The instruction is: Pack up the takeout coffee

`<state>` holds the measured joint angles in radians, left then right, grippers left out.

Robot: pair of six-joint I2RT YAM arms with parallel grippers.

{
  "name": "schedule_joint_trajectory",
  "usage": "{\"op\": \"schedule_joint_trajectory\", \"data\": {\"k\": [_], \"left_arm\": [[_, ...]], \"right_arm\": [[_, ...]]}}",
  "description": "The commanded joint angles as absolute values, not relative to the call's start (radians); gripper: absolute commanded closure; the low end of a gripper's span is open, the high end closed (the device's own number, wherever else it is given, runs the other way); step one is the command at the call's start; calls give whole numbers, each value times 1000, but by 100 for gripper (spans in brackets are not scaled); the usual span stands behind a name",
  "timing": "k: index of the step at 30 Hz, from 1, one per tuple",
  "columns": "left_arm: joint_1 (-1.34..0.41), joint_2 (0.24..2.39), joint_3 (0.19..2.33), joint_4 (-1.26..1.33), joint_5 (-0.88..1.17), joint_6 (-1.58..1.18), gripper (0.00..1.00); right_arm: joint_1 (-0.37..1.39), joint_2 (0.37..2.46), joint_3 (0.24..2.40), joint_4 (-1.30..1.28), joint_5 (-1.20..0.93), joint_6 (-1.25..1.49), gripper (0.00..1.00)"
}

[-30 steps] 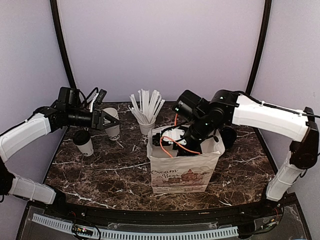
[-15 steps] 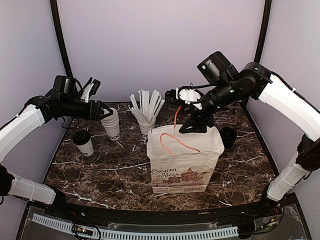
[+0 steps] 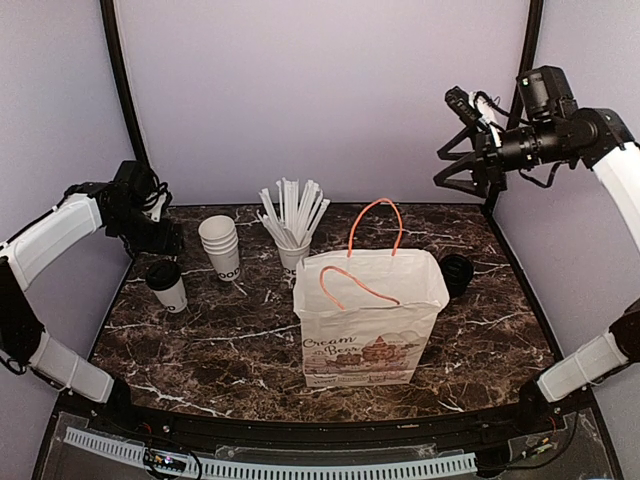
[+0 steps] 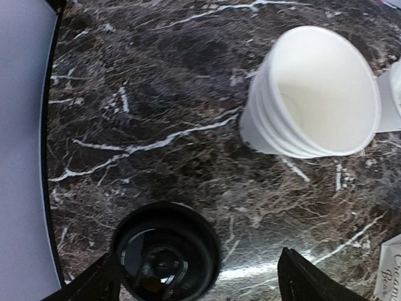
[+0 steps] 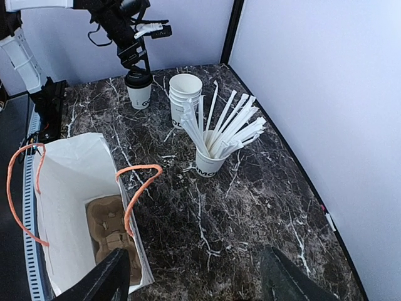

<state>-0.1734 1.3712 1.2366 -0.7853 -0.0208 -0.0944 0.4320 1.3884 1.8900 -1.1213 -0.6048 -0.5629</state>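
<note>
Left gripper (image 4: 199, 262): fingers spread, nothing held, hanging above the takeout coffee (image 4: 166, 254). The coffee stands lidded by the left edge of the worktop (image 3: 200, 340), near the stacked cups (image 3: 220, 242). Right gripper (image 5: 195, 266): also spread and empty, high over the far right corner. Step in hand: approach for the grasp. Next move, as I judge it: descend, straddle the cup wall below the lid (paper, so squeeze gently), then carry it to the paper bag (image 3: 370, 330) mid-worktop.

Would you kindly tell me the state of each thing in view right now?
Coffee: lidded, upright, unpacked.
Bag: open, upright, carrier inside.
Cup stack: upright, lidless.
Straw cup: upright, filled.
Left pincer: open, above coffee.
Right pincer: open, empty, held high.
</note>
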Motion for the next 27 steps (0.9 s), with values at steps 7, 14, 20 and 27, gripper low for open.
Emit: {"op": "schedule_joint_trajectory", "data": {"k": [7,14,20,27], "left_arm": [[-119,1481,1266,-865,-102,-6,14],[-114,1528,1276,-910,-142,-26,19],[-114,1508,1269,-955,-125,-55,23],[-114,1466,1240,-989,-90,-76,24]], "right_arm": [[340,1355,1757,-1066,-816,-530,27],[340,1367,1729,-1060,-821,-544,27],[340,1369,1696,-1050,-821,-551,27],[339,1381,1688,-1046,-823,-554,27]]}}
